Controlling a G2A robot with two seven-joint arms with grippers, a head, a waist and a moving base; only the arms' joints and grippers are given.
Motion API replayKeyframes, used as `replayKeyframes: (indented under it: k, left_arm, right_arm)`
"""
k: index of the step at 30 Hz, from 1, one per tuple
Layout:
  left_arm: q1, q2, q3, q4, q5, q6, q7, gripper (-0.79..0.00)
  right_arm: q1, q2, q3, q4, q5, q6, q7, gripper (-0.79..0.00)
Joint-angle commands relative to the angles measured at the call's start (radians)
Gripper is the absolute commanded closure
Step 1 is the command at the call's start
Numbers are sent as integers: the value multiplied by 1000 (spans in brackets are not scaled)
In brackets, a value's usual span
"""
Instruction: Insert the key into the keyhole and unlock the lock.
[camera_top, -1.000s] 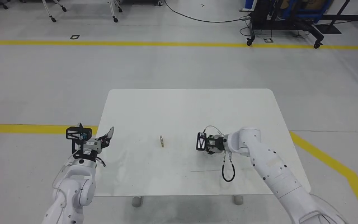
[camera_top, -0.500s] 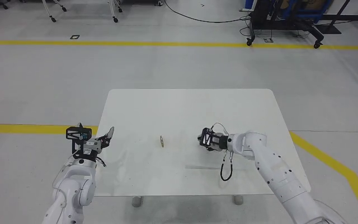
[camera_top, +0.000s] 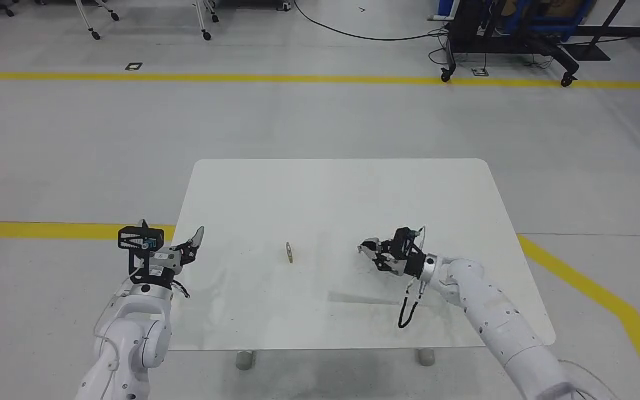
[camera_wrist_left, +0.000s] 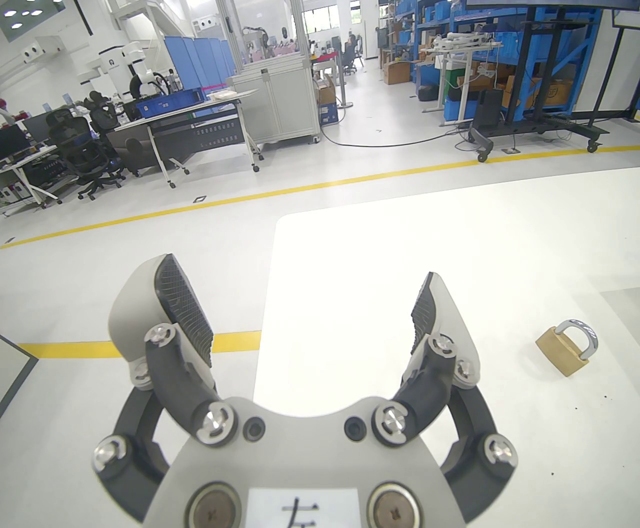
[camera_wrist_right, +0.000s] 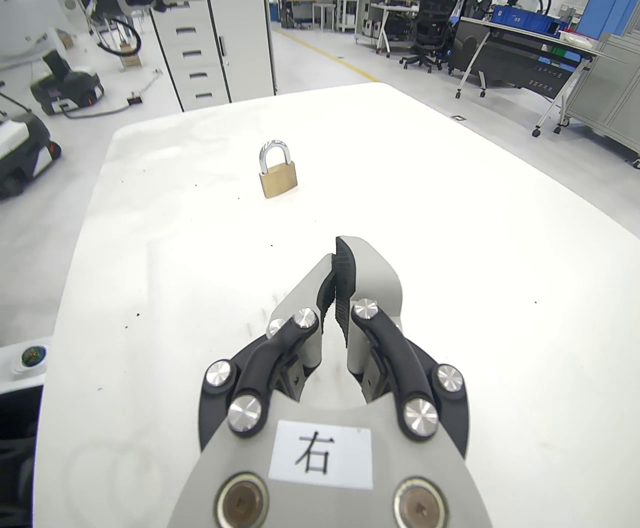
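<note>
Right hand (camera_wrist_right: 336, 267), fingers pressed together, points at the padlock (camera_wrist_right: 278, 175) across the table (camera_top: 330, 190); left hand (camera_wrist_left: 305, 310) hangs spread at the table's edge.

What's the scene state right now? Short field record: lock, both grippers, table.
lock: brass padlock with a silver shackle, on the table between the two grippers, touched by neither
left gripper: open, at the table's left edge, apart from the lock
right gripper: shut, pads pressed together, over the table and pointed toward the lock, apart from it
table: white, rounded corners
</note>
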Motion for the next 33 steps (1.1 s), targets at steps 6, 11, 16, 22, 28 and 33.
replayKeyframes:
  k: [6, 11, 16, 22, 28, 33]
  left_arm:
    - [0, 0, 0, 0, 0, 0, 0, -785]
    - [0, 0, 0, 0, 0, 0, 0, -785]
    - [0, 0, 0, 0, 0, 0, 0, -785]
    - [0, 0, 0, 0, 0, 0, 0, -785]
    - [0, 0, 0, 0, 0, 0, 0, -785]
    - [0, 0, 0, 0, 0, 0, 0, -785]
  right_arm:
    - [56, -12, -40, 119, -64, 63, -58, 0]
    - [56, -12, -40, 119, -64, 63, -58, 0]
    - [35, -12, -36, 90, -34, 60, -83, 0]
    - [11, -7, -25, 96, 7, 10, -229, 0]
    - [24, -13, -43, 150, 3, -17, -339, 0]
    - [42, -23, -63, 196, 12, -21, -394, 0]
